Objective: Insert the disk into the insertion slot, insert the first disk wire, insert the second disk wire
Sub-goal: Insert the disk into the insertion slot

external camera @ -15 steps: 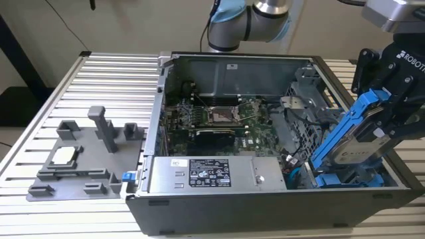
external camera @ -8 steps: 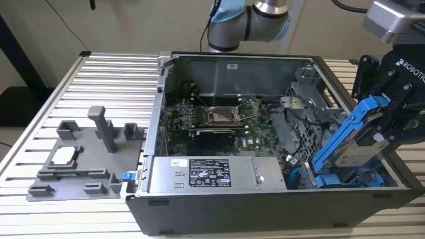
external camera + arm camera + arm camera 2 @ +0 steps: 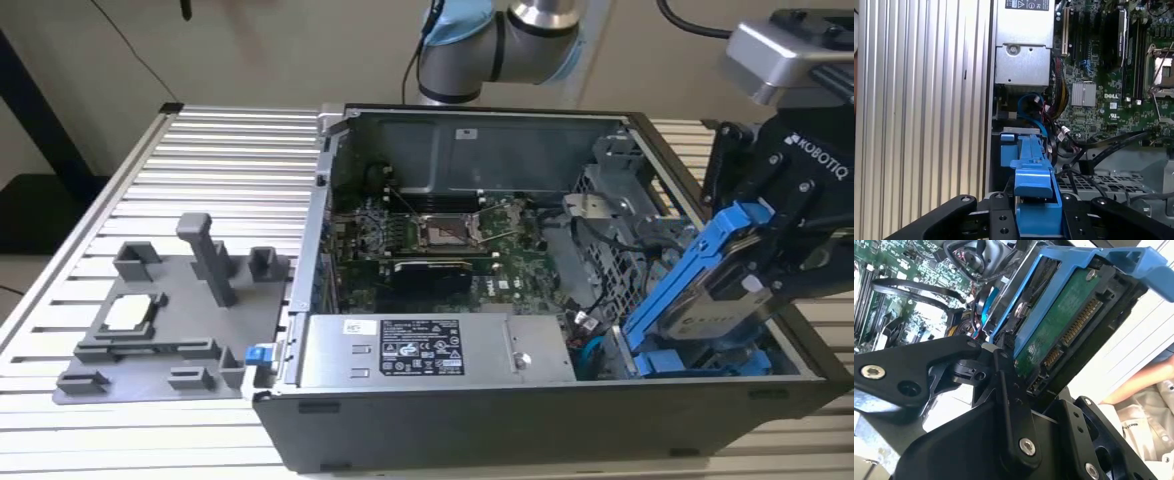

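So, the gripper (image 3: 1036, 214) is clamped on the disk (image 3: 705, 292), one black finger pressing each side of the blue carrier. In the exterior view it sits at about four o'clock, over that corner of the open computer case (image 3: 534, 425).

The disk isn't flat. It stands steeply tilted: top end up at roughly two o'clock by the gripper body, bottom end down between seven and eight o'clock, at the mouth of the insertion slot (image 3: 617, 350). I can't tell how far in it has gone. In the second wrist view you can see the drive's green circuit board and its connector pins facing the camera.

Just beside the slot, towards nine o'clock, is the silver power supply box (image 3: 420, 350), along the case's near edge. The motherboard (image 3: 447, 235) fills the middle. A blue cable (image 3: 1027, 100) curls loose between the power supply and the disk's lower end.

Over at eight o'clock, right beside the case, a grey plastic fixture (image 3: 160, 320) sits on the slatted table (image 3: 227, 160).
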You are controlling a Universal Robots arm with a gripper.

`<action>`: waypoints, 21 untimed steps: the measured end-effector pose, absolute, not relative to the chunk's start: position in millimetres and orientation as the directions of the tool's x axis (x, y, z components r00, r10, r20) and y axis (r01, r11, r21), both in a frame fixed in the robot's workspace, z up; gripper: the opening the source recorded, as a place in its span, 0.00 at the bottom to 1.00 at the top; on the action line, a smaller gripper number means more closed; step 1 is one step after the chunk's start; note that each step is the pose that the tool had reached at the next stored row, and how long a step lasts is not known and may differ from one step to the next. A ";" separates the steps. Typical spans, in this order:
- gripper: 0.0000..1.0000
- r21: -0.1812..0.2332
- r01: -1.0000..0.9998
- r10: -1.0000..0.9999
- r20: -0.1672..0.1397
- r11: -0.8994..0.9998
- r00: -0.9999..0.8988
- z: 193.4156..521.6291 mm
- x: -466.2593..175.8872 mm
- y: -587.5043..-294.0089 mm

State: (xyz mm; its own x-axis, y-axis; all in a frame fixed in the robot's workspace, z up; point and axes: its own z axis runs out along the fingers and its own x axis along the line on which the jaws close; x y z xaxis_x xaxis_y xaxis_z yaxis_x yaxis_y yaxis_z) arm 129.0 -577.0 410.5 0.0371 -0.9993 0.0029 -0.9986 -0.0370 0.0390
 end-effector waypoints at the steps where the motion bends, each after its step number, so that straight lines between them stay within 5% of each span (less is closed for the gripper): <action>1: 0.33 0.039 -0.999 -0.999 0.003 -0.037 0.037 409.7 129.1 -576.4; 21: 0.33 0.039 -0.999 -0.999 0.003 -0.035 0.036 383.2 130.7 -569.3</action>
State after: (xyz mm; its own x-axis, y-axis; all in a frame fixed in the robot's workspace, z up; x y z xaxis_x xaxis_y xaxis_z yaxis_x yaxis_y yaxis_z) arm 130.7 -569.3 383.2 0.0356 -0.9994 0.0032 -0.9986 -0.0354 0.0394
